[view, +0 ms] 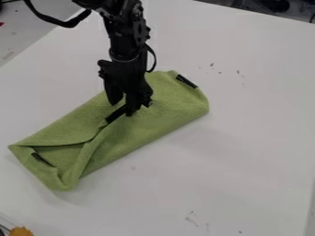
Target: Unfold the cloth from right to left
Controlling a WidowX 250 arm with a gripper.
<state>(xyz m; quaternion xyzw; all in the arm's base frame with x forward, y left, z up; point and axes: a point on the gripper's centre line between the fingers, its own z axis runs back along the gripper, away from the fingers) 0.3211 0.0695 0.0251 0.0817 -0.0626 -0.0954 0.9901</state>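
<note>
Camera view: placed at the middle black tab (115,114) of the folded green cloth (169,107), presumably to pinch the top layer for unfolding. Lying on the white table (246,152), stretched from 8 to 2 o'clock. Reaching in from 11 o'clock with the arm (127,45), steeply down to the gripper (122,108), with 2 fingers (113,94) apart.

And here's the white table (258,138), running right across, dark smudges (239,73) towards its far side, faint scuffs (192,221) down near the bottom! Something orange (21,231) peeks in, bottom left corner; grey floor (27,23) upper left, a red speck (2,23) at the very edge!
</note>
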